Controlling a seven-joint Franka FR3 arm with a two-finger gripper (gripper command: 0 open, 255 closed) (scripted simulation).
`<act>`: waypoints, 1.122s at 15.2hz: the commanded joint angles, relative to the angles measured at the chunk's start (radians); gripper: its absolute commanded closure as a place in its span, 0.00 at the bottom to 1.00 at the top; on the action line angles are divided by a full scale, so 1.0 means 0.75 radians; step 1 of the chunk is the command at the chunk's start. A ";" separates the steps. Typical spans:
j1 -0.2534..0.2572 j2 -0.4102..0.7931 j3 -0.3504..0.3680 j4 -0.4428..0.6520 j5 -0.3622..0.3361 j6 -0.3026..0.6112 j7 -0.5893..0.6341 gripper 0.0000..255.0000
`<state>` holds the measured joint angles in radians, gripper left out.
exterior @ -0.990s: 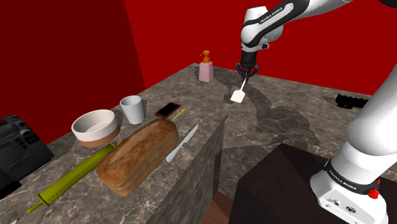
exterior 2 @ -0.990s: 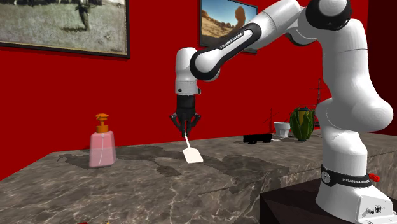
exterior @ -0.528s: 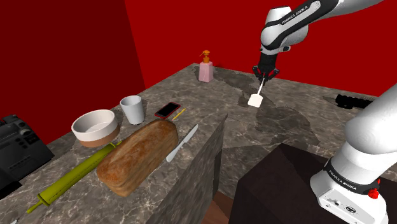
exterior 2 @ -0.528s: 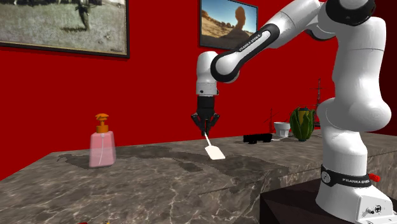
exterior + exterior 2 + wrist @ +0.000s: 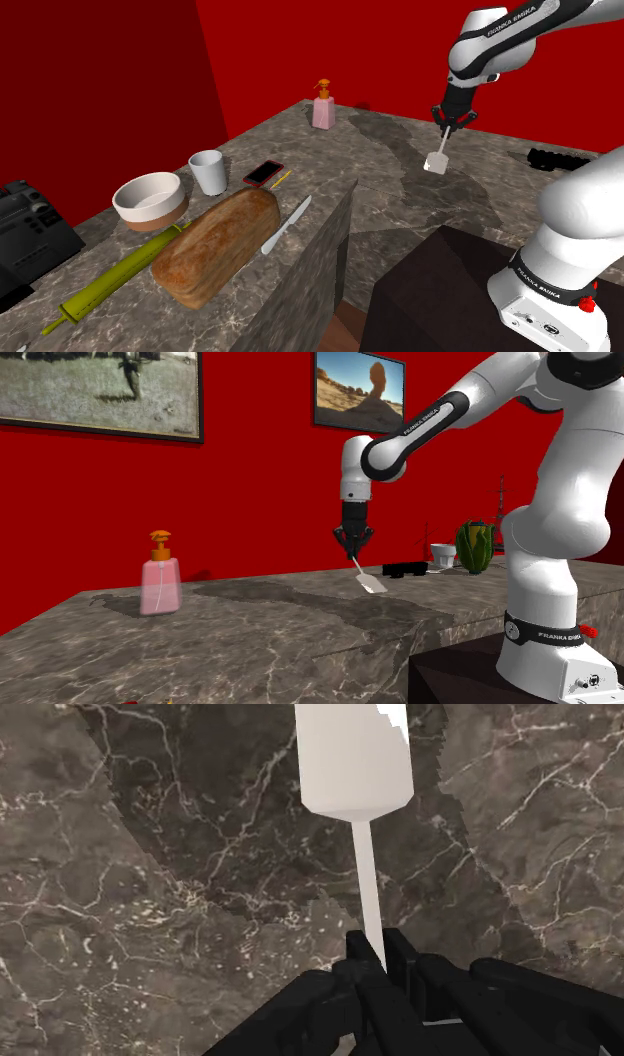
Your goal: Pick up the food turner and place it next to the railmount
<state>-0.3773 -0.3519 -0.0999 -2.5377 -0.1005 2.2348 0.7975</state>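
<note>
Moved the gripper (image 5: 446,124) well across the marble counter (image 5: 480,205) over the last second, toward the shoulder view's right, taking the white food turner (image 5: 438,152) along for the ride. Started out fairly near the pink soap dispenser (image 5: 323,105), now well apart from it and a good bit nearer the black railmount (image 5: 555,158). Same story from the second exterior view: drifted rightward step by step, ending up hanging just short of the railmount there. Swung the white forearm (image 5: 510,25) along too, and dragged the arm's shadow (image 5: 400,150) over the stone the same way.
</note>
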 commanded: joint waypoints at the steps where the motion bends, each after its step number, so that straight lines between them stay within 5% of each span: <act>1: -0.032 -0.065 -0.039 -0.070 -0.023 0.009 -0.054 1.00; 17: -0.382 -0.438 -0.422 -0.300 -0.304 -0.090 -0.550 1.00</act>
<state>-0.6432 -0.6680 -0.3943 -2.7590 -0.3119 2.1729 0.4145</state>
